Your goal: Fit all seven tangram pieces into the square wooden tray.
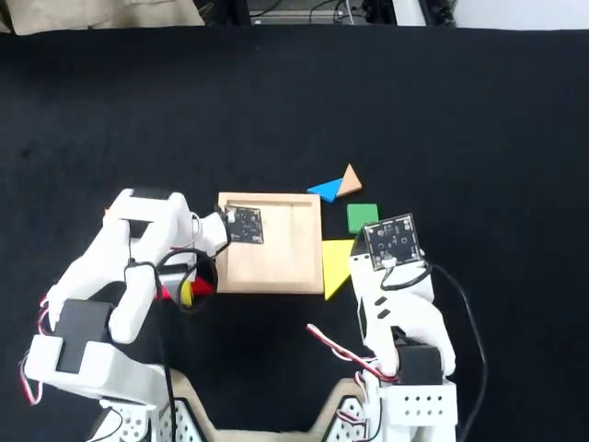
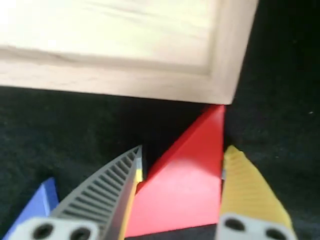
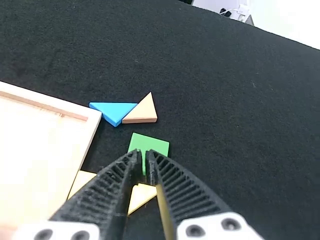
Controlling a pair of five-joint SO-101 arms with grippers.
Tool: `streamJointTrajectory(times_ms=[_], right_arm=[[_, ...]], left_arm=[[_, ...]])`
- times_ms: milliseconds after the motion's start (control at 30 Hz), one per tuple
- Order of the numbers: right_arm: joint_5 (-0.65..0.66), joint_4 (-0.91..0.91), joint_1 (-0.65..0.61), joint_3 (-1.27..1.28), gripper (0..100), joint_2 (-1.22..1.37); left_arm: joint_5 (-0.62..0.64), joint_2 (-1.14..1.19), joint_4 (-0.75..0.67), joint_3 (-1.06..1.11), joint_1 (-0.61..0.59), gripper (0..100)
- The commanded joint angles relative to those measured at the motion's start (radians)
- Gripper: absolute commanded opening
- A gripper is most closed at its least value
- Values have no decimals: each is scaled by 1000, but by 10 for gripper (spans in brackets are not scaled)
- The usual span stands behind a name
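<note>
- The square wooden tray (image 1: 272, 276) lies flat on the black worktop (image 1: 460, 110) between the two arms, within reach of both. No piece lies inside it, so the task looks barely begun.
- The left gripper (image 2: 185, 152) is low at the tray's near-left corner. Its jaws are closing around the red triangle (image 2: 182, 192), one finger along each slanted side.
- The triangle's tip points at the tray's outer corner and almost touches it. The piece probably has to be lifted over the rim rather than slid in.
- A darker blue piece (image 2: 35, 210) lies on the worktop just beside the grey finger, outside the grip.
- The right gripper (image 3: 145, 154) hangs above the loose pieces on the tray's right side. Its jaws are together, a thin slit between them, and hold nothing.
- The green square (image 3: 156, 145) lies right under those tips, which suggests it is the right arm's likely next pick. The jaws would have to part first.
- The yellow triangle (image 1: 336, 265) rests against the tray's right edge.
- The light blue triangle (image 1: 324, 191) and the tan triangle (image 1: 351, 180) touch each other near the tray's far-right corner, well apart from the left arm.
</note>
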Motion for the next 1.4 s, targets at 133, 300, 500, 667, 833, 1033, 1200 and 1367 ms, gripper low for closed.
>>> streamJointTrajectory(times_ms=[133, 300, 500, 667, 833, 1033, 1200, 1367], right_arm=[[11, 5, -17, -5, 32, -61], [11, 5, -17, -5, 32, -61], [11, 5, -17, -5, 32, -61], [11, 5, -17, -5, 32, -61], [11, 5, -17, -5, 32, -61], [12, 5, -17, -5, 32, -61], [12, 5, -17, -5, 32, -61], [12, 3, -17, -5, 32, -61]], left_arm=[[166, -2, -23, -186, -41, 161], [353, -9, -25, -208, -35, 150], [695, 0, -26, -248, -21, 152], [598, -63, 89, -344, -102, 153], [78, -112, 371, -417, -194, 169], [-97, -41, 368, -364, -194, 397], [-141, 51, 316, -377, -186, 376], [-178, 114, 313, -424, -183, 374]])
